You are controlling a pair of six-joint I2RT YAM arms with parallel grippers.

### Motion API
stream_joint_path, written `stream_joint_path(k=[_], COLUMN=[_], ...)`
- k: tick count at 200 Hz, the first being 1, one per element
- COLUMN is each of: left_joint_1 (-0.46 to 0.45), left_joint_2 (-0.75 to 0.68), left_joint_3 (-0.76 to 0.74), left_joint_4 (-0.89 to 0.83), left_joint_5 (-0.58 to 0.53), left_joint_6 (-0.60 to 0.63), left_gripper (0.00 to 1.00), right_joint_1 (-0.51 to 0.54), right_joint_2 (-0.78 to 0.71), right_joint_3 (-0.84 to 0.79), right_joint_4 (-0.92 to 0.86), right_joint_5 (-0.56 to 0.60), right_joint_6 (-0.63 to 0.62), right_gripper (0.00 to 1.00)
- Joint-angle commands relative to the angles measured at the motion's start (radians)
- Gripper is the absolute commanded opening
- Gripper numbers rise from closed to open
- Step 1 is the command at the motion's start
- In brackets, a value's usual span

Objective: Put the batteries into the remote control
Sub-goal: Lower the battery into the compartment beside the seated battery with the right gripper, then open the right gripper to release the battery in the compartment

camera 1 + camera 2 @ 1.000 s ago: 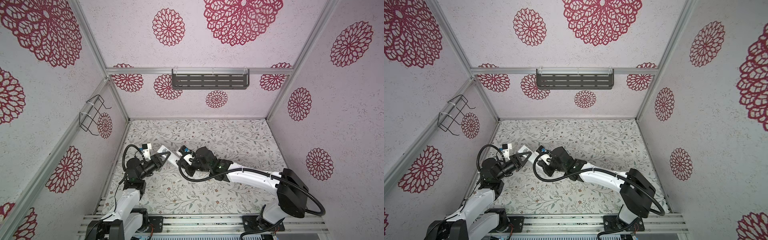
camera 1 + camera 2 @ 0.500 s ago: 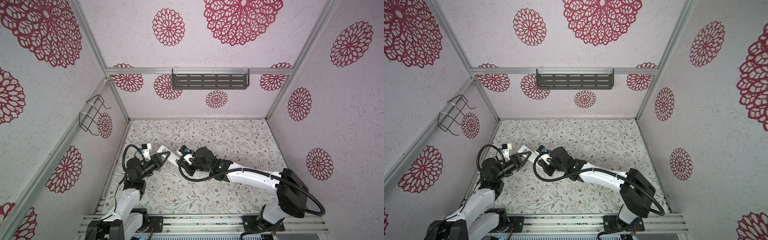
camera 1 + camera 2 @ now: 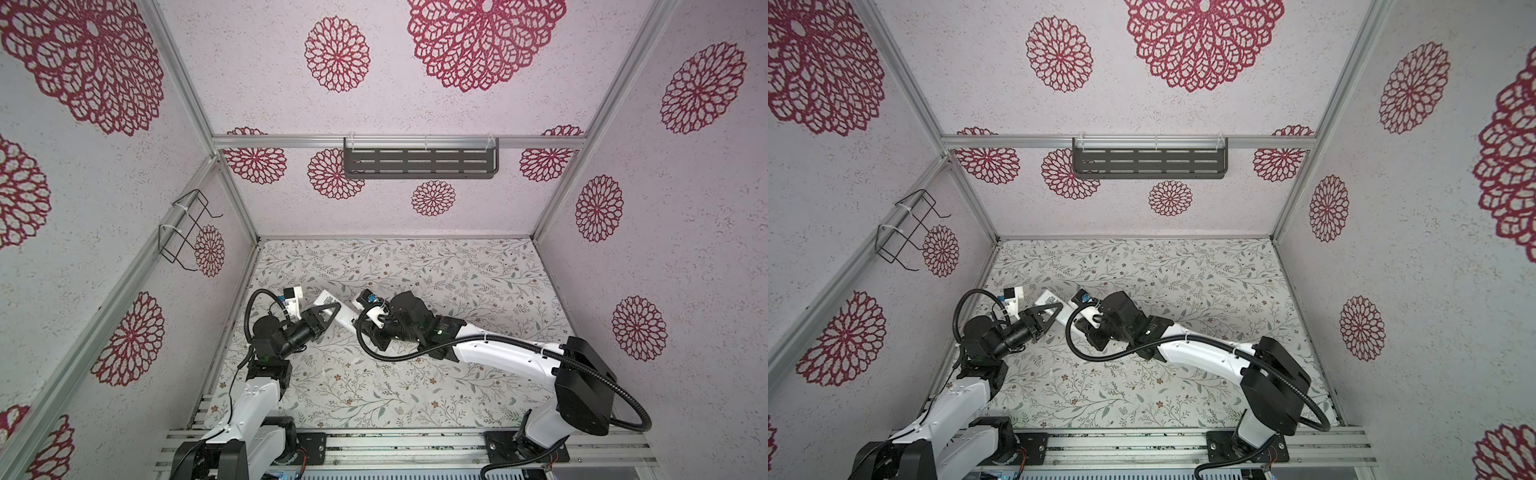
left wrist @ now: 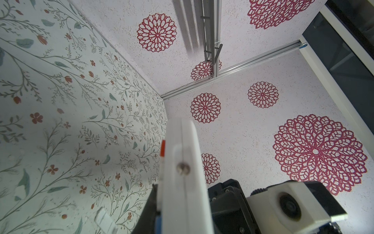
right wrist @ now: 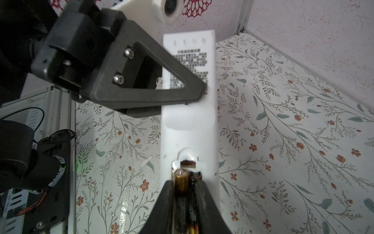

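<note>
Now: left gripper [image 5: 199, 94] clamping remote control [image 5: 189, 125]; right gripper [image 5: 184, 188] straddling battery [image 5: 180, 182] in remote's bay [image 5: 187, 161], grip unclear; probably needing pressing flat before letting go.

The remote control [image 5: 189, 125] is plain white on its back with a block of small black print; the battery [image 5: 181, 185] in its bay is dark brown with a brassy end. The surface [image 3: 457, 266] is off-white, strewn with grey-green leafy sprigs and small rust-red flowers; the walls [image 3: 257, 83] are speckled pale lilac with crimson lacework rosettes; the shelf [image 3: 419, 167] is dark grey.
</note>
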Motion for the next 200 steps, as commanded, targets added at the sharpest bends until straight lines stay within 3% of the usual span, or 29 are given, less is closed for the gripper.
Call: stream_joint_path(k=[1,90,132,200], left_joint_1=[-0.019,-0.019,-0.019,-0.019], left_joint_2=[-0.041,-0.026,-0.024,-0.015], left_joint_3=[0.049,0.055,0.055,0.057], left_joint_4=[0.145,0.139,0.137,0.134], left_joint_5=[0.098,0.097,0.094,0.094], left_joint_6=[-0.067,-0.058,-0.056,-0.052], left_gripper=[0.00,0.00,0.00,0.00], right_joint_1=[-0.012,-0.040,-0.060,-0.083], right_joint_2=[0.028,-0.054,-0.096,-0.152], right_joint_3=[-0.008,-0.022,-0.008,0.003], right_joint_4=[-0.113,-0.085,-0.097,-0.104], right_joint_5=[0.031,-0.047,-0.068,-0.093], right_joint_6=[-0.021,-0.009,-0.003,-0.003], right_gripper=[0.30,0.37,0.48,0.53])
